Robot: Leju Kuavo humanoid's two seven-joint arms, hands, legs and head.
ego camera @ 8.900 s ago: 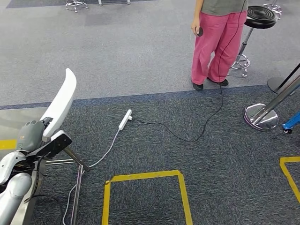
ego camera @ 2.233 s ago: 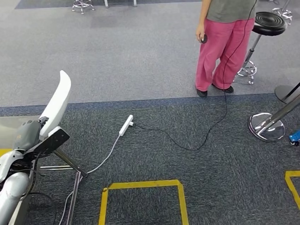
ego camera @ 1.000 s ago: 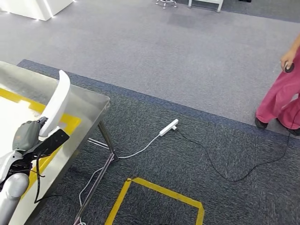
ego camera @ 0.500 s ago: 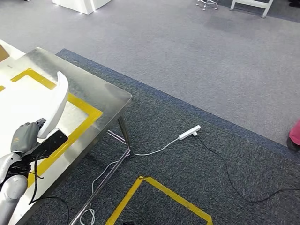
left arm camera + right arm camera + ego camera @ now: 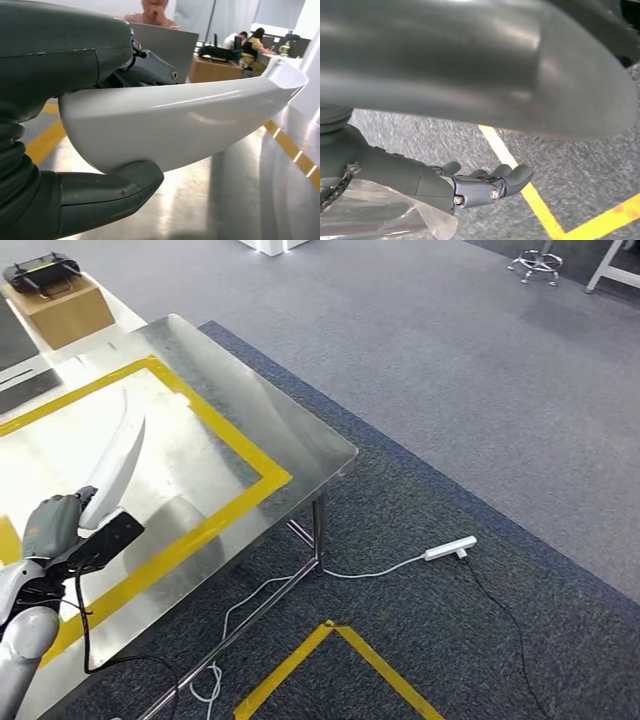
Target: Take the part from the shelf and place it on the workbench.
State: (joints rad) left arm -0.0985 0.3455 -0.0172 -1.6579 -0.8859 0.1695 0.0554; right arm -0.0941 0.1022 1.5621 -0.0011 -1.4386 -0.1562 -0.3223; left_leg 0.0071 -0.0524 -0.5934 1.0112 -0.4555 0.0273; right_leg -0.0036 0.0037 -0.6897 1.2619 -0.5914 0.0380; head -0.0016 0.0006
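We hold the white curved part (image 5: 119, 462) in our left hand (image 5: 54, 525), thumb under it and fingers over its near end, as the left wrist view shows. The long blade rises up and away from the hand, over the workbench (image 5: 249, 410), inside the yellow taped frame (image 5: 226, 435) on that bench, not yet touching the steel.

The step in hand, as we judge it, is still the turn to face the workbench with the part. We want the part lowered inside the frame, well in from the bench's near edge. Since the grip sits at one end, the free tip will swing; we tilt the wrist so the long side meets the bench first, then loosen the fingers only once the part rests flat. The steel looks slick, so we let go gently.

Beyond the bench's right corner, our right hand (image 5: 486, 187) hangs over carpet, fingers loosely extended, holding nothing. It should stay clear.
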